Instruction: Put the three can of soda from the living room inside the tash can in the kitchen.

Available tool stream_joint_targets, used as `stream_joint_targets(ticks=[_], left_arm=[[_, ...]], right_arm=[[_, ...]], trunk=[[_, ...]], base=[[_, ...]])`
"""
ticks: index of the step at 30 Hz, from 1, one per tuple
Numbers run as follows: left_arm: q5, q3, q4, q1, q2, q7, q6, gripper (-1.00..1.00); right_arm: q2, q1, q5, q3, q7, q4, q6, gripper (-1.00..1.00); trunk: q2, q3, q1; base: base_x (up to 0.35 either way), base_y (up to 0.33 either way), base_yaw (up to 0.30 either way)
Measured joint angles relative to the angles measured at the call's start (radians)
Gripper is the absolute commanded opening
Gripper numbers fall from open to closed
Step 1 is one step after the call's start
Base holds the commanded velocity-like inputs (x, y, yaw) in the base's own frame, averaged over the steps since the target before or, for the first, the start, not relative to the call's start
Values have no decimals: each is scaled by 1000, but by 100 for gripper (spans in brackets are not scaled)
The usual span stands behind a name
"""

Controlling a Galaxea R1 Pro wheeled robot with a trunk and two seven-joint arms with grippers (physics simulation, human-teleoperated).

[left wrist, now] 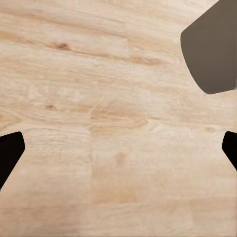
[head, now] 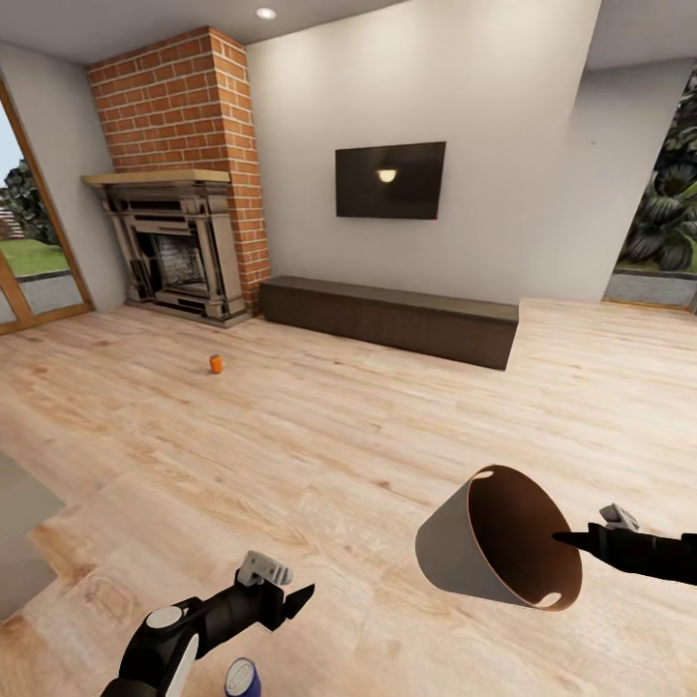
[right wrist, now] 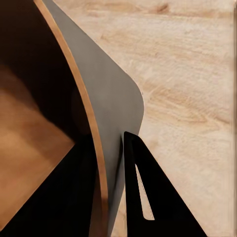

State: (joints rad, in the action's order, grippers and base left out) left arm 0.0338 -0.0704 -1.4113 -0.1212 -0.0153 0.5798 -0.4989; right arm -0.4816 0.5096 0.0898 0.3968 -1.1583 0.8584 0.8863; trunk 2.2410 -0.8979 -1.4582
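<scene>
An orange can of soda stands on the plank floor of the living room, far ahead near the fireplace. A blue can of soda stands at the bottom edge, just beside my left arm. My left gripper hangs open over bare floor, its dark fingertips wide apart with nothing between them. The trash can, grey outside and brown inside, is lifted off the floor and tipped with its mouth toward me. My right gripper is shut on its rim, one finger inside and one outside.
A brick fireplace stands at the back left, with a long low dark bench along the wall under a TV. Glass doors are at the left and an opening onto plants at the right. A grey rug edge lies near left.
</scene>
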Motion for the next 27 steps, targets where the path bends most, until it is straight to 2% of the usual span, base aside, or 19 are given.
stream_joint_targets(ticks=[7,17,27], left_arm=[[-3,1,0,0,0,1,0,100],[-12,3,0,0,-1,11,0,100],[-10,3,0,0,-1,14,0,100]], right_arm=[[0,0,1,0,0,0,-1,-100],[0,0,0,0,0,0,0,-100],[0,-1,0,0,0,0,0,-100]], trunk=[[0,0,0],[0,0,0],[0,0,0]], base=[[172,-102,0],[20,-3,0],[214,181,0]])
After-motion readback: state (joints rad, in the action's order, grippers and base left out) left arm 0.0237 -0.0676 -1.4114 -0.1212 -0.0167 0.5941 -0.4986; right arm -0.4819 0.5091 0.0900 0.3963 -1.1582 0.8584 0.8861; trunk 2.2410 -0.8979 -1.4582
